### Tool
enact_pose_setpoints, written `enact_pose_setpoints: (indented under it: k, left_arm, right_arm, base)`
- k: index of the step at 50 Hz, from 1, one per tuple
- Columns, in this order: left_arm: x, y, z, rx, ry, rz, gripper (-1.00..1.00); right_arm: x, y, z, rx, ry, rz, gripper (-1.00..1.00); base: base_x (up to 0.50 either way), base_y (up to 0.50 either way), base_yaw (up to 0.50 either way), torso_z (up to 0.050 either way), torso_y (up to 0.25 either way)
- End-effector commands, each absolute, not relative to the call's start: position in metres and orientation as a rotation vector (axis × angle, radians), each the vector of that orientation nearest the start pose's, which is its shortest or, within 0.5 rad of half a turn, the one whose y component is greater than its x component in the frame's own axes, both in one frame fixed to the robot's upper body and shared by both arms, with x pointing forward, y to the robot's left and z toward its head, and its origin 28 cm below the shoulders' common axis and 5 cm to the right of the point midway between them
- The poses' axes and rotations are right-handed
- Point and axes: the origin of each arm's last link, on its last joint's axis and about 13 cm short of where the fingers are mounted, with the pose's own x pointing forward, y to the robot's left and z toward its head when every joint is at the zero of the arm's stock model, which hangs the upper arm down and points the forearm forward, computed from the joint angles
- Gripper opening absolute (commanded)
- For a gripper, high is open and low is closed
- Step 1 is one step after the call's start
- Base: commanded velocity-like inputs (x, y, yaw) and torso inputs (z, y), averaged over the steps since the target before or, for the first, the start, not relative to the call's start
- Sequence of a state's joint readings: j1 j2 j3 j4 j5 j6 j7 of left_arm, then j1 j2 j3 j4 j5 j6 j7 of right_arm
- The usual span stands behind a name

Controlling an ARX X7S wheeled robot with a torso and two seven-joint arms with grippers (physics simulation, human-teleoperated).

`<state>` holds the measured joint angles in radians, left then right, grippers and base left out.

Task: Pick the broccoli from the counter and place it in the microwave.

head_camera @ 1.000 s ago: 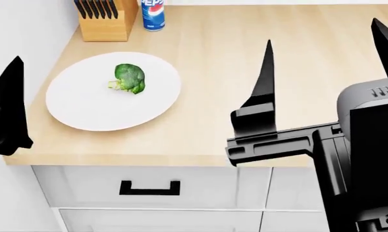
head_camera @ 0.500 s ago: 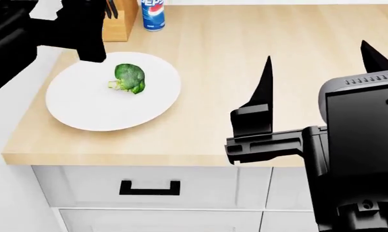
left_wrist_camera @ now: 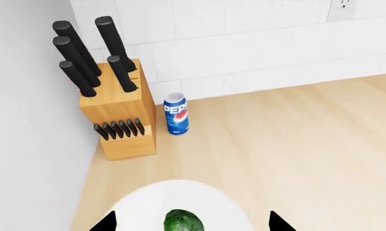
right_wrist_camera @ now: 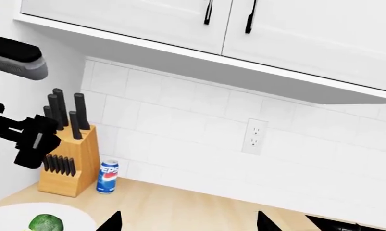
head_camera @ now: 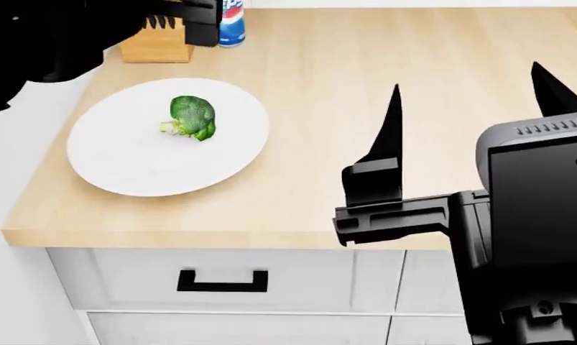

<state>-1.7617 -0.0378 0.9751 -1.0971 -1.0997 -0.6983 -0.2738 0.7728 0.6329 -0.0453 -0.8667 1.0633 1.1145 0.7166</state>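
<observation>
The broccoli (head_camera: 192, 116) is a small green floret lying on a round white plate (head_camera: 125, 169) on the tan counter (head_camera: 327, 65). My left arm (head_camera: 67, 29) hangs over the counter's back left corner, apart from the floret. In the left wrist view the left gripper (left_wrist_camera: 193, 225) is open, and the broccoli (left_wrist_camera: 183, 222) shows between its two black tips, some way off. My right gripper (head_camera: 471, 108) stands open over the counter's front right, empty, with wood between its tips (right_wrist_camera: 188, 224). The broccoli (right_wrist_camera: 45, 224) lies far to one side of it. The microwave is out of view.
A wooden knife block (left_wrist_camera: 119, 120) and a blue Pepsi can (left_wrist_camera: 176, 113) stand at the back left by the tiled wall. White upper cabinets (right_wrist_camera: 244, 29) hang overhead, and a wall outlet (right_wrist_camera: 254, 136) shows. White drawers with a black handle (head_camera: 221, 280) sit under the counter's front edge.
My left arm has swung up from the low left edge of the head view to its top left, over the knife block. The right gripper shifted slightly. The broccoli has not moved.
</observation>
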Motion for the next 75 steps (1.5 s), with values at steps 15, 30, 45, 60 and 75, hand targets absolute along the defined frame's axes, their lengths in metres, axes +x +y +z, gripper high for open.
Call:
enact_pose_setpoints:
  k: [15,30,45,60,75]
  left_arm:
    - [0.415,0.166,0.305,0.144,0.397,0.043,1.0]
    - [0.415,0.161,0.299,0.179,0.401,0.023,1.0]
    - [0.412,0.152,0.284,0.211,0.428,-0.013,1.0]
    - [0.409,0.142,0.265,0.246,0.462,-0.055,1.0]
    - [0.407,0.14,0.244,0.255,0.503,-0.066,1.0]
  right_arm:
    - [0.194,-0.131,0.261,-0.187,-0.306,0.008,1.0]
    - [0.192,-0.131,0.262,-0.182,-0.307,0.012,1.0]
    - [0.188,-0.132,0.26,-0.169,-0.3,0.005,1.0]
    - [0.183,-0.131,0.259,-0.171,-0.289,-0.007,1.0]
    - [0.181,-0.134,0.26,-0.161,-0.295,-0.005,1.0]
  base:
    - [0.0,0.0,0.0,0.0,0.0]
    - [0.23,0.0,0.0,0.0,0.0]
    - [0.09,0.0,0.0,0.0,0.001]
    - [0.09,0.0,0.0,0.0,0.0]
    - [0.02,0.0,0.0,0.0,0.0]
